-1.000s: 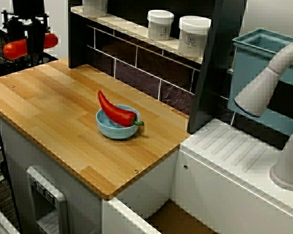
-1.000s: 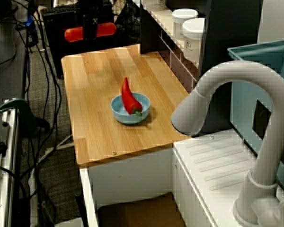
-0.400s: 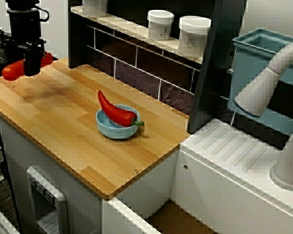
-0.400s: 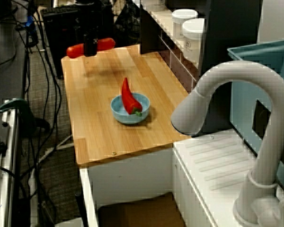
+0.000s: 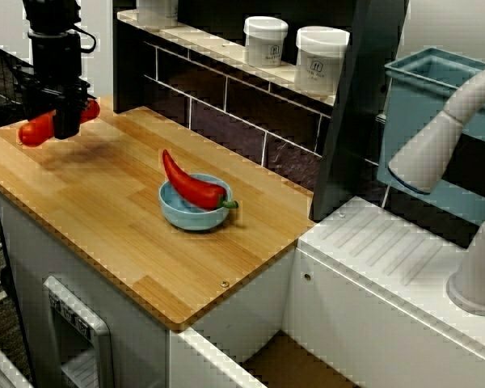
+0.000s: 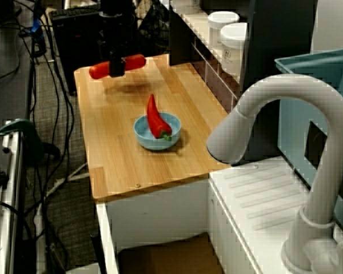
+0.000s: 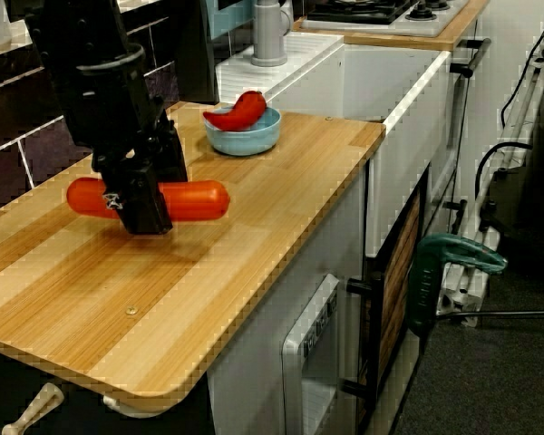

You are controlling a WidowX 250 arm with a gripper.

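Pincer: the black pincer (image 5: 65, 123) hangs straight down over the far left part of the wooden surface (image 5: 97, 222). Its two fingers are clamped on the middle of the red sausage (image 5: 32, 130).
Red sausage: it is held level and crosswise in the pincer, with both ends sticking out past the fingers. In the low view from the side it (image 7: 198, 200) sits just clear of the wood, and its shadow falls on the boards below.
Place: in the view from above, the sausage is near the far left corner of the surface. It is left of the dark tiled back wall and well apart from the bowl.
Bowl: the light blue bowl (image 5: 187, 218) stands on the wood near the middle of the surface, to the right of the pincer.
Pepper: the red pepper (image 5: 191, 184) lies tilted in the bowl. Its pointed end sticks up over the far left rim and its green stem is at the right rim.
Shelf: two white jars (image 5: 265, 40) stand side by side on the shelf above the tiles.
Right side: a white sink unit with a grey faucet (image 6: 277, 100) adjoins the surface.
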